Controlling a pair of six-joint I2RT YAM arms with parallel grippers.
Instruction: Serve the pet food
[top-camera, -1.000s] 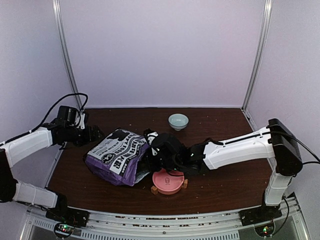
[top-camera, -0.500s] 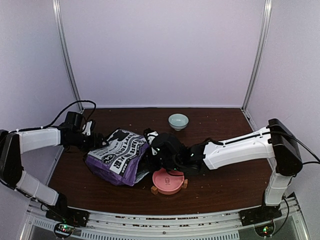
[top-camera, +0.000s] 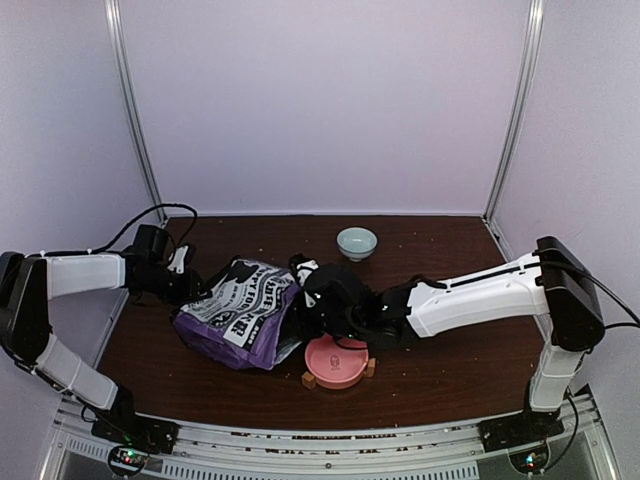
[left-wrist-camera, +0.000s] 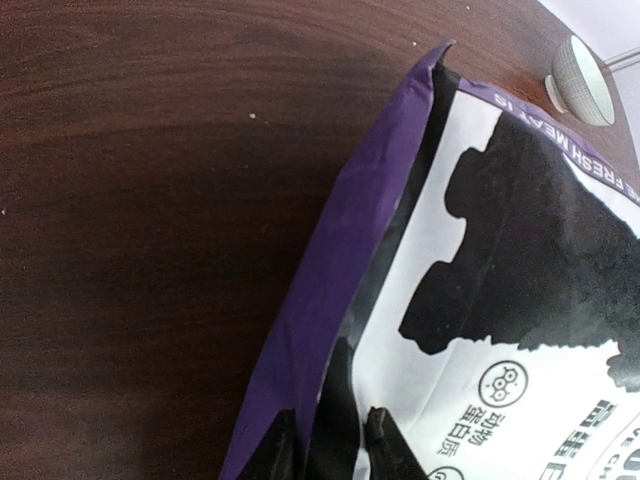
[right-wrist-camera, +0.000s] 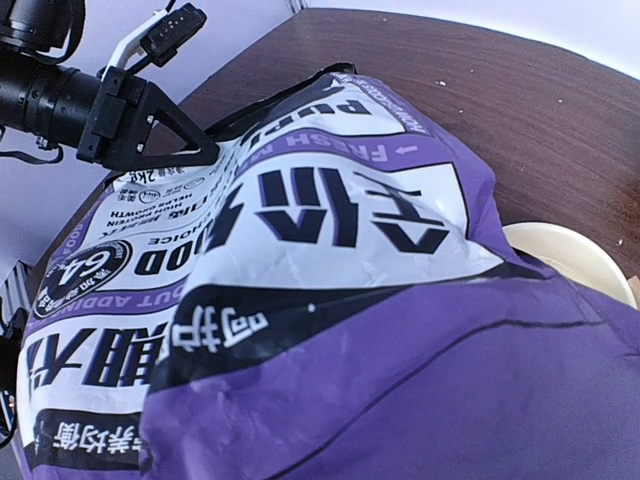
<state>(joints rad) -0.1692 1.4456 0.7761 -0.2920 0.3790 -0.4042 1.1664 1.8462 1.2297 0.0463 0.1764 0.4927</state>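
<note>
Left fingers (left-wrist-camera: 385, 452), black and narrow, pinch the purple side fold of the purple-and-white printed plastic bag (top-camera: 240, 312) at its left end, one finger on each side of the fold. The bag lies slumped on the dark brown wooden counter (top-camera: 450, 375), with its black lettering facing up. At the bag's right end the right arm's black wrist (top-camera: 335, 298) sits tight against it. The right fingers are hidden by the bag in every view, so I cannot tell whether they are apart or clamped on anything. Seen from the right wrist, a pale cream rounded rim (right-wrist-camera: 575, 255) peeks out past the bag. Just in front of that wrist a round pink bowl (top-camera: 338, 362) sits on the counter. Farther back, well apart from it, stands a small pale green ceramic bowl (top-camera: 357, 242). The pet food itself is not visible to me in any view.
</note>
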